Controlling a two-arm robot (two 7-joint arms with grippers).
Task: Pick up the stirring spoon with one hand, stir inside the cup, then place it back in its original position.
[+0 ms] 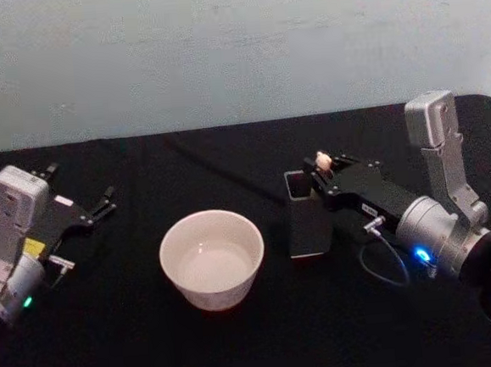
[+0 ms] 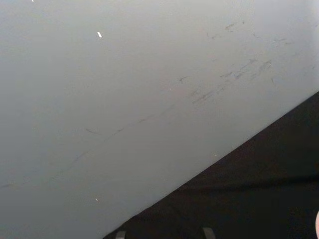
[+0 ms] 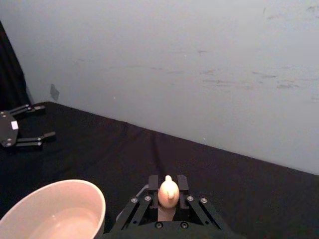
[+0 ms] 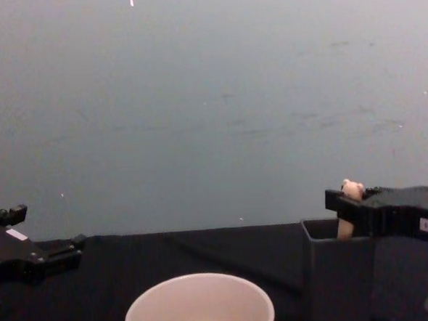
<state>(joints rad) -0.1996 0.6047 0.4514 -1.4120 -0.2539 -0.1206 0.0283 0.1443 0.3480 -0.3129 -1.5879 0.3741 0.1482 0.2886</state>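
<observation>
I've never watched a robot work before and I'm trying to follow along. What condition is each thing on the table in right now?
Beige bear-topped stirring spoon: upright in the holder, gripped at the handle.
Dark grey square-mouthed holder: upright, spoon inside.
Wide cream-white cup: upright, no spoon in it.
Right black two-fingered hand: shut on the spoon.
Left black two-fingered hand: open, idle, left of the cup.

We are seeing two silver-grey arms ending in black grippers. The right gripper [image 1: 323, 180] is showing a flat black body with small round screws near its jaws, a white label on its side, a thin grey cable looping under the wrist and a blue light glowing there. The left gripper [image 1: 81, 199] is carrying a white label, a yellow sticker and a green light.
</observation>
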